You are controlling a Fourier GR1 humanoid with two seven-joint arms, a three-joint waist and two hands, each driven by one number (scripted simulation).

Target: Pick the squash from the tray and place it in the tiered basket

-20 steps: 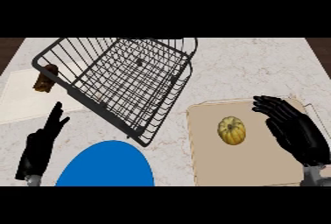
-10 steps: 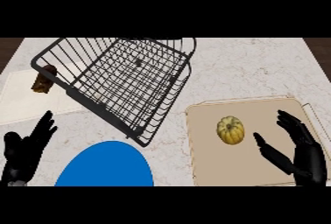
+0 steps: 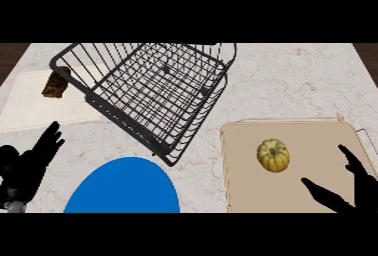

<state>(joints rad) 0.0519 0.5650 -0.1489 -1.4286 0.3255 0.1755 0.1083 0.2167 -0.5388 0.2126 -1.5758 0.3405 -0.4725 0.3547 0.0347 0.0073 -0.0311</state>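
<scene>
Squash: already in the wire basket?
No, the squash lies on the tray, apart from the basket.

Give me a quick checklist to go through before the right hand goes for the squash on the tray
1. Squash lies on the tray, nothing on top of it: ok.
2. Right hand is open, fingers and thumb spread: ok.
3. Right hand is apart from the squash, to its lower right, not touching it: ok.
4. Tiered basket shows nothing lying in it: ok.
5. Left hand is open at the lower left edge, away from the basket: ok.
6. Blue plate lies beside the tray below the basket; whether the carry will pass over it: cannot tell.
</scene>
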